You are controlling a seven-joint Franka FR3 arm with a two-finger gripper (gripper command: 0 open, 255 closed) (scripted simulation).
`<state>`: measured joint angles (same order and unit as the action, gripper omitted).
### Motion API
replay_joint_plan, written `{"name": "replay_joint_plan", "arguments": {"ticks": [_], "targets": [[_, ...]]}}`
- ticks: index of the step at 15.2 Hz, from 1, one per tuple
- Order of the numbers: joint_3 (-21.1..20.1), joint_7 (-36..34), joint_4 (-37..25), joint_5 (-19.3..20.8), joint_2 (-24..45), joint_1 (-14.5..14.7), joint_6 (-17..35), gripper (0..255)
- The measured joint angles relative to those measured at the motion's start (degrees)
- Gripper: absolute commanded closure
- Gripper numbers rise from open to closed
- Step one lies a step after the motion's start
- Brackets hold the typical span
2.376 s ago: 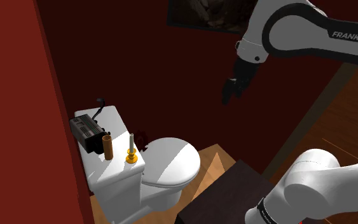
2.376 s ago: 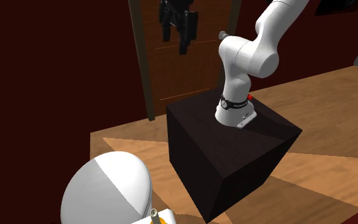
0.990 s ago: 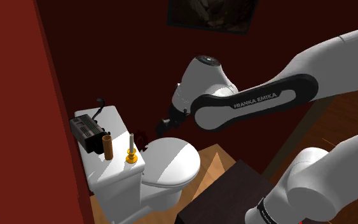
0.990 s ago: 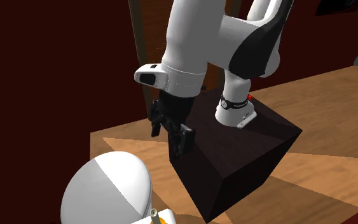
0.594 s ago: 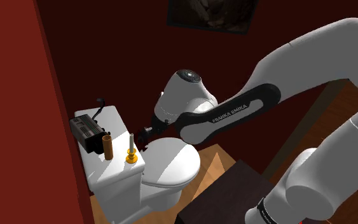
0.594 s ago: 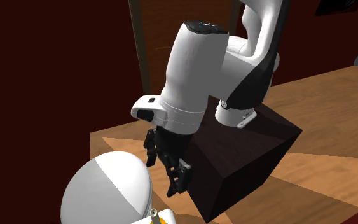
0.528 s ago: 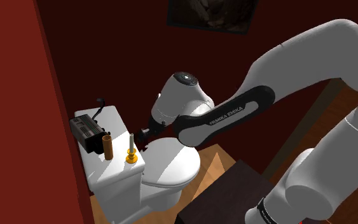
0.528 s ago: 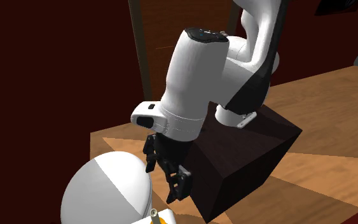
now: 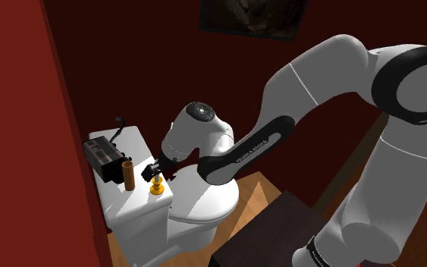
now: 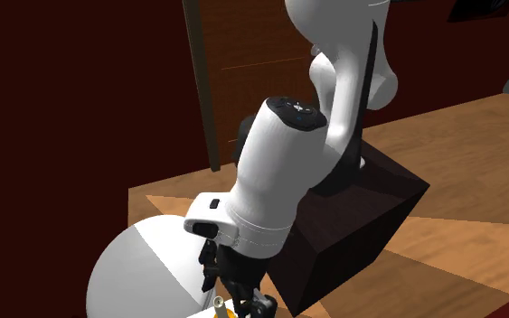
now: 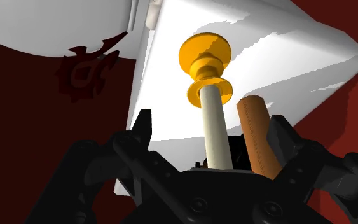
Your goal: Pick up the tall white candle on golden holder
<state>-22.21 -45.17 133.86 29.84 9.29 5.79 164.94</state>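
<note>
**Open gripper at the candle on the toilet tank**

The black gripper point(image 9: 157, 169) is low over the top of the white toilet tank point(image 9: 132, 205). Its two fingers point(image 11: 140, 130) stand wide apart. In the wrist view the white candle point(image 11: 214, 130) is between them, and neither finger touches it. Nothing is held.

The candle stands in a golden holder point(image 11: 204, 57). The holder sits on the flat top of the tank, near the edge by the toilet lid point(image 9: 204, 193). In the shoulder view the holder is at about 8 o'clock from the middle of the picture, right under the gripper.

A brown tube point(image 11: 258, 137) stands just beside the candle, at 9 o'clock from the holder in the shoulder view. A black box point(image 9: 104, 159) lies on the tank at 10 o'clock from the tube. The toilet lid is shut and lies at 3 o'clock from the holder. A dark wall picture point(image 9: 253, 17) hangs at 12 o'clock. The dark stand point(image 9: 268, 231) is at 5 o'clock.

In the second exterior view the gripper is at 6 o'clock, the toilet lid at 8 o'clock, and a brown door point(image 10: 261, 81) at 12 o'clock. The floor point(image 10: 478, 181) is wood.
</note>
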Motion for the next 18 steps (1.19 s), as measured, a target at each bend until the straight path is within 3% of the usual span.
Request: {"name": "replay_joint_plan", "arguments": {"ticks": [5, 6, 16, 18], "targets": [[3.55, -6.02, -0.58, 7.14, 3.52, 2.57, 2.6, 0], [3.78, -6.4, -0.7, 7.56, 3.78, 2.78, 2.7, 255], [4.05, -6.83, -0.83, 8.05, 4.02, 3.02, 2.86, 255], [3.22, -5.62, -0.69, 6.66, 3.33, 2.39, 2.32, 255]]}}
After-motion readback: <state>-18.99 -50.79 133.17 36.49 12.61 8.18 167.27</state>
